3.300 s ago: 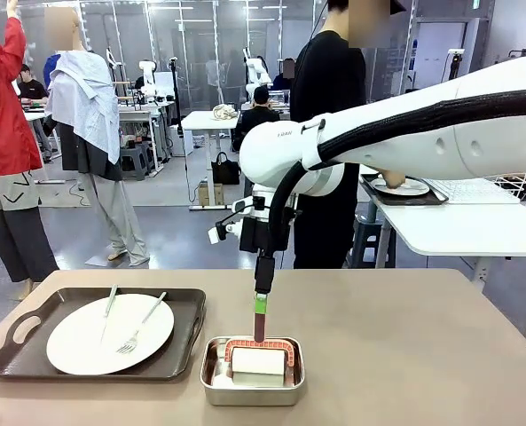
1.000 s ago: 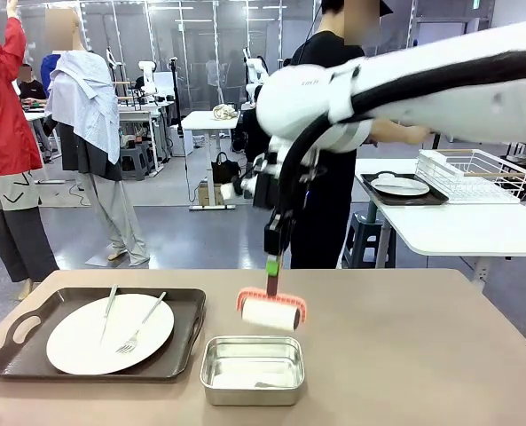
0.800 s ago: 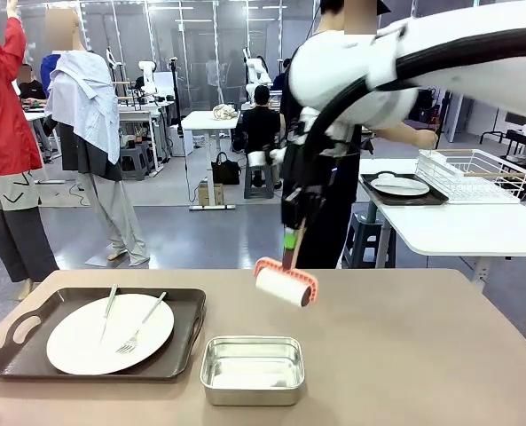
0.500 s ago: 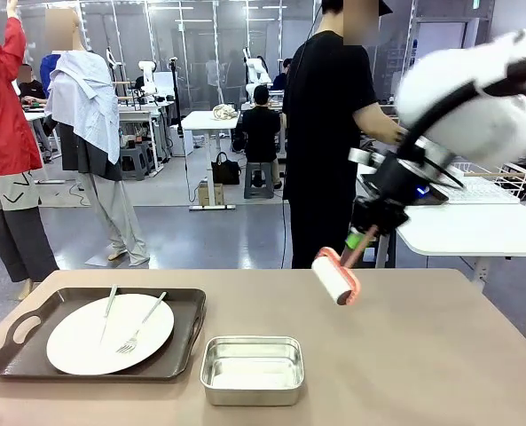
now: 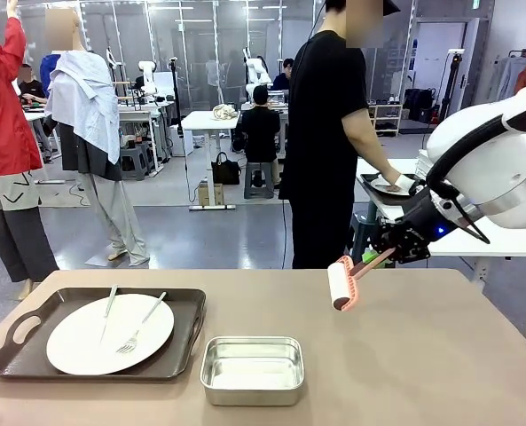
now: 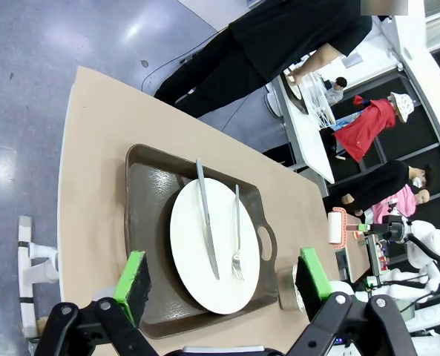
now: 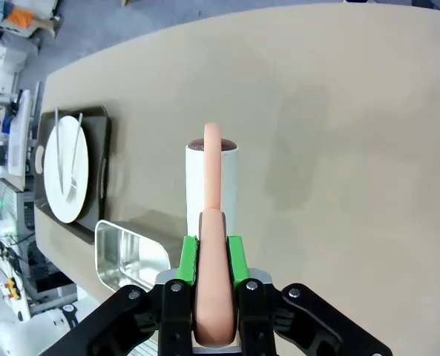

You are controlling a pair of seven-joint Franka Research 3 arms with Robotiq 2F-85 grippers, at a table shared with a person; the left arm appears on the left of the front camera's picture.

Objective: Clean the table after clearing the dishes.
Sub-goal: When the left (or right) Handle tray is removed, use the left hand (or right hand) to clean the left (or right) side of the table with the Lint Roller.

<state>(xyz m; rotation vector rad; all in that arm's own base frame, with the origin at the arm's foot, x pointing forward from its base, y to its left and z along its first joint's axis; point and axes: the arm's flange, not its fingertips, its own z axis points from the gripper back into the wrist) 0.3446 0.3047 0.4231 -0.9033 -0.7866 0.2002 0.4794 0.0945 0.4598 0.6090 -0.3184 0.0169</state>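
Gripping the lint roller (image 5: 341, 284) by its pink handle (image 7: 214, 304), the right gripper (image 5: 378, 257) is clamped shut. The white roll juts just past its fingertips and hangs tilted above the counter (image 5: 422, 355) without touching it. A second ago this gripper held the roller right over the steel pan (image 5: 251, 368); now the pan lies empty, well off to the gripper's left and nearer the robot. Beyond the pan on that same side, the tray (image 5: 184, 337) with its plate (image 5: 76, 346), fork (image 5: 143, 324) and knife (image 5: 109, 309) sits where it was. The left gripper (image 6: 222, 276) hangs wide open on the near side of the tray, facing it, holding nothing. Behind the right gripper, past the counter's far edge, the person (image 5: 325, 133) rests a hand (image 5: 404, 183) on a second plate (image 5: 385, 187) on the white side table (image 5: 502, 241).
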